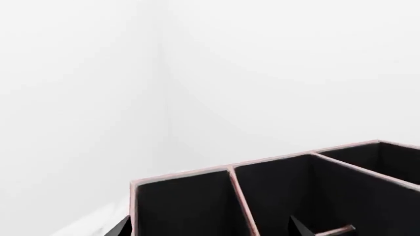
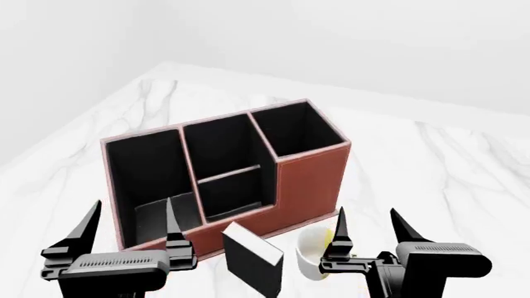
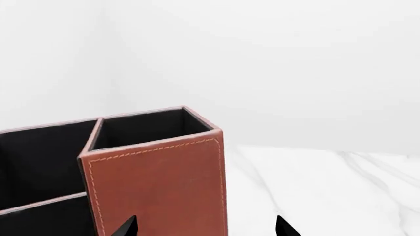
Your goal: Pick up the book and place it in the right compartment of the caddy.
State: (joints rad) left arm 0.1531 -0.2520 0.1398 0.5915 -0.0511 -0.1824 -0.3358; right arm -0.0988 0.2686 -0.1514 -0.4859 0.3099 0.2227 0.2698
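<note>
The reddish-brown caddy (image 2: 311,180) stands on the marble table, its black interior open upward. Its tall square right compartment (image 2: 294,127) is at the right end; it also shows in the right wrist view (image 3: 147,128). The black book (image 2: 252,254) with white page edges stands in front of the caddy, between my two grippers. My left gripper (image 2: 133,226) is open and empty, in front of the caddy's wide left section. My right gripper (image 2: 373,226) is open and empty, to the right of the book. The left wrist view shows mostly plain white wall, with the caddy's sections (image 1: 276,196) low in the picture.
A white-and-yellow mug (image 2: 313,256) stands right of the book, just left of my right gripper. The white marble table (image 2: 439,167) stretches to the right of and behind the caddy. Plain white walls lie beyond.
</note>
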